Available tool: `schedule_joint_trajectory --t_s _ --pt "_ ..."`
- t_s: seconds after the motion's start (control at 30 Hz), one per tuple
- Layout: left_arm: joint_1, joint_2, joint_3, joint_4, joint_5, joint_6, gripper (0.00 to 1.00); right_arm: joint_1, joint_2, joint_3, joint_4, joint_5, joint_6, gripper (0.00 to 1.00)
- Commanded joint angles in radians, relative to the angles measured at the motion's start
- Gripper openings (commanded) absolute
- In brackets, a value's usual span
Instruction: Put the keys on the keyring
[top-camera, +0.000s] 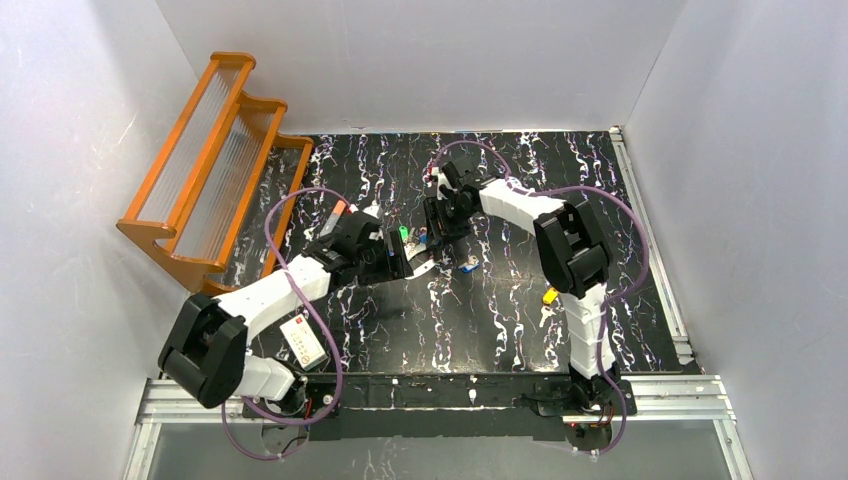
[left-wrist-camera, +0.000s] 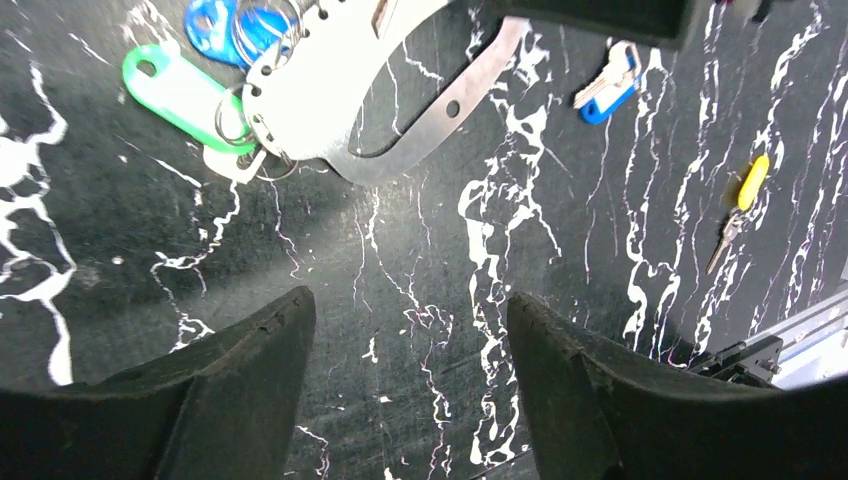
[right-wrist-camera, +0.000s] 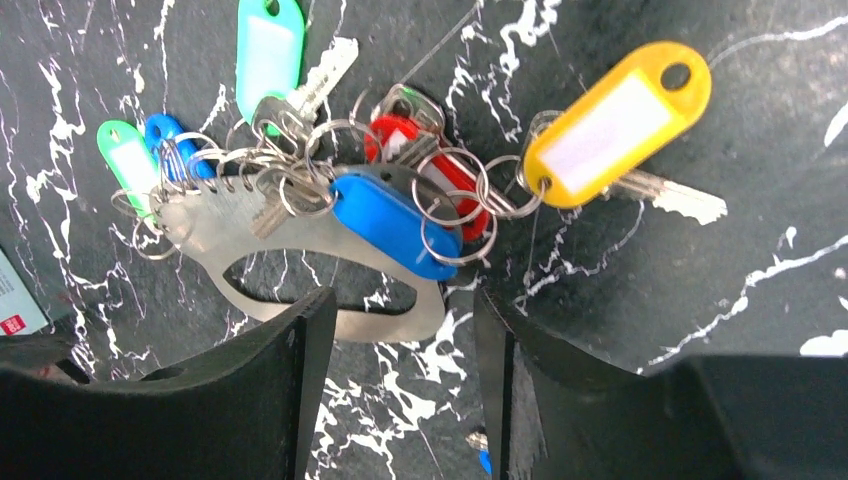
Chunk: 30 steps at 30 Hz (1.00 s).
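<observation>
The keyring (right-wrist-camera: 225, 215) is a pale flat oval loop lying on the black marbled table, also visible in the left wrist view (left-wrist-camera: 330, 100) and from above (top-camera: 425, 265). Several keys hang from it on wire rings: blue tag (right-wrist-camera: 390, 225), red (right-wrist-camera: 440, 170), yellow (right-wrist-camera: 615, 120), green (right-wrist-camera: 130, 160). A loose blue key (left-wrist-camera: 610, 85) and a loose yellow key (left-wrist-camera: 745, 195) lie apart from it. My right gripper (right-wrist-camera: 405, 300) is open just over the loop's near edge. My left gripper (left-wrist-camera: 410, 310) is open above bare table, short of the loop.
An orange stepped rack (top-camera: 215, 170) stands at the back left. A white card (top-camera: 305, 340) lies by the left arm's base, and an orange-tipped tube (top-camera: 335, 215) sits behind the left wrist. The two wrists are close together mid-table.
</observation>
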Motion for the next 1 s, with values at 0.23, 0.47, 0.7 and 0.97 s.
schedule_joint_trajectory --t_s 0.23,0.47,0.7,0.97 --pt "0.035 -0.084 0.071 0.052 -0.143 0.066 0.88 -0.03 -0.166 -0.109 0.08 -0.034 0.0 0.7" --pt "0.07 0.039 0.168 -0.021 -0.17 0.13 0.89 -0.041 -0.175 -0.164 0.141 -0.105 0.055 0.75" --pt "0.15 0.165 0.192 0.023 -0.089 0.212 0.88 -0.04 -0.115 -0.152 0.116 -0.144 0.099 0.7" --pt "0.156 0.278 0.181 0.089 0.041 0.223 0.86 -0.039 -0.071 -0.145 0.109 -0.157 0.105 0.68"
